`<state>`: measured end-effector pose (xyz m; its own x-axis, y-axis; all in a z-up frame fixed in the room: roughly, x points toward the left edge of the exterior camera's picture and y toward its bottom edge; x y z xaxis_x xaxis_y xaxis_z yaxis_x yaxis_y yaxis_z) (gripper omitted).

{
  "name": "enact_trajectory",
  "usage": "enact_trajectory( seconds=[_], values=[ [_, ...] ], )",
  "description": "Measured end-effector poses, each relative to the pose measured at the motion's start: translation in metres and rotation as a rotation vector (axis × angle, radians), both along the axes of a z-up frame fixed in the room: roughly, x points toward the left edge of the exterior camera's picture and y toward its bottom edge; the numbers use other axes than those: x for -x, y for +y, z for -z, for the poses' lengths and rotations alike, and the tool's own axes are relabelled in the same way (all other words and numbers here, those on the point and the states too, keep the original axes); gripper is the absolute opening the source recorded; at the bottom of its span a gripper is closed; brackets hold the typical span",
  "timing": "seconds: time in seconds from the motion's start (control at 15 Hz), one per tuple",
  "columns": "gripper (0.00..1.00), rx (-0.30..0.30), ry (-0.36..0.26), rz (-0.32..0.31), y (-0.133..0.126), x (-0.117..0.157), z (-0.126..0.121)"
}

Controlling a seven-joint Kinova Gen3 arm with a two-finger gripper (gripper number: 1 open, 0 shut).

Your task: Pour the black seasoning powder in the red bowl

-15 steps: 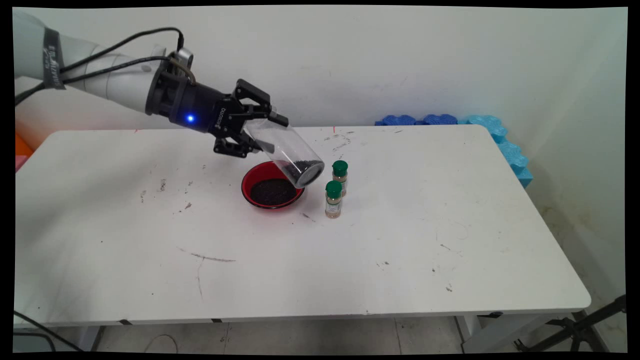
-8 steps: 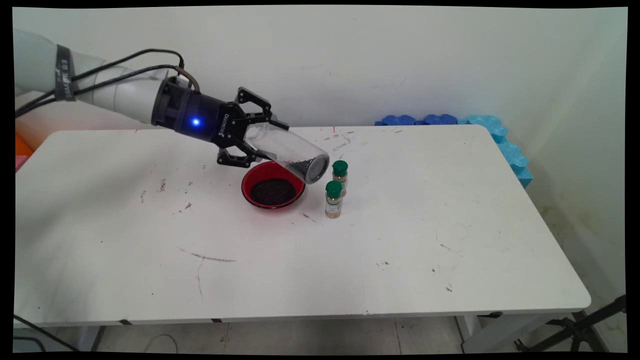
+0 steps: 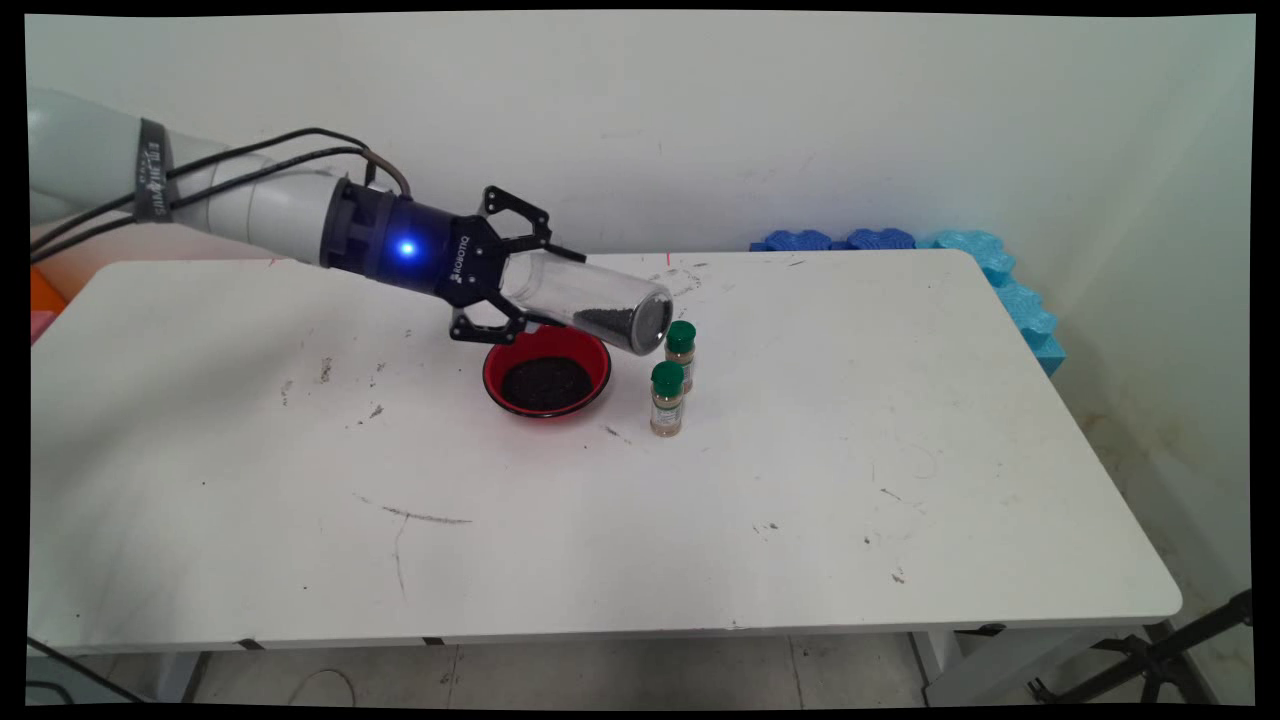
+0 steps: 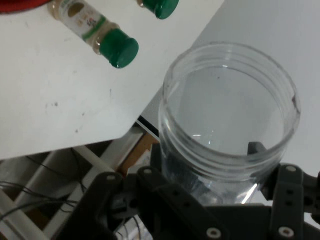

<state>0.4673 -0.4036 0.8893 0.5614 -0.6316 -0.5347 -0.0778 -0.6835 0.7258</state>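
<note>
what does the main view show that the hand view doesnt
Only the main view shows the red bowl's dark contents, the dark grains in the jar, and the blue foam past the table's far right corner. Only the hand view shows the jar's open mouth. Both show the gripper shut on the jar and two green-capped spice bottles.

White table [image 3: 800, 520]: red bowl [image 3: 546, 373], two spice jars [image 3: 667, 398].

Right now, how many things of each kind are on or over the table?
Clear jar, held by the end effector: 1
Red bowl: 1
Green-capped spice bottles: 2
Total: 4
</note>
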Motion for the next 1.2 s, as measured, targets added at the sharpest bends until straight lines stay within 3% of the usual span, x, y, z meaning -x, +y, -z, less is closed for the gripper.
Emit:
enact_trajectory(
  seconds=[0.6, 1.2],
  values=[
    [0.00, -0.135, 0.138, -0.080, -0.003, 0.006, 0.011],
    [0.00, -0.210, 0.216, -0.123, -0.002, 0.007, 0.020]
  ],
)
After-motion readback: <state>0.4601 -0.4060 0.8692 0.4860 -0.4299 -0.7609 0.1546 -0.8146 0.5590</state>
